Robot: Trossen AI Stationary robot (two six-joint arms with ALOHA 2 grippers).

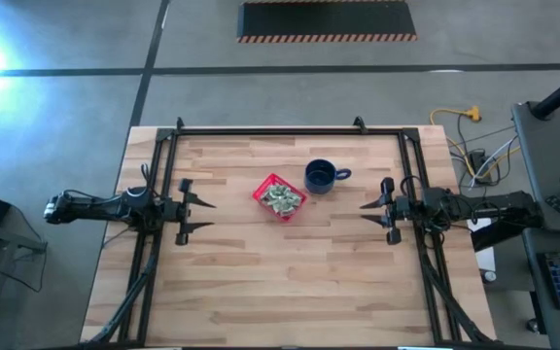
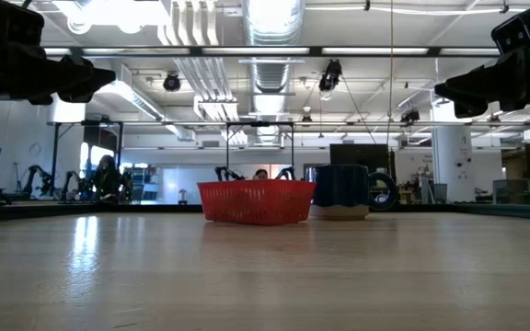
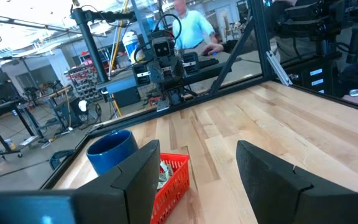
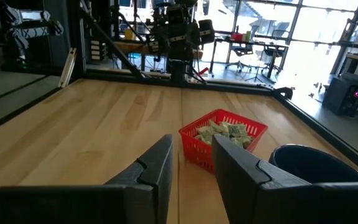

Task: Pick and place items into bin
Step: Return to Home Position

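The little red bin [image 1: 279,197] sits near the middle of the wooden table [image 1: 261,282], turned a bit like a diamond. The green-and-white items [image 1: 281,199] are piled up inside it (too many and too small for me to count). Just beside the bin, on the side nearer the right arm, stands a dark blue mug [image 1: 320,176]. It is upright, with its handle sticking out away from the bin.

The left gripper [image 1: 212,215] hangs in the air at the left side of the table, well apart from the bin. Its two fingers are about half open and there is nothing between them. The right gripper [image 1: 363,212] hangs at the right side, pointing toward the bin and mug, and well apart from them too. Its fingers are also apart, with a smaller gap, and they hold nothing.

Out in the room past the table, a person in a light blue shirt [image 3: 188,28] is at a bench.
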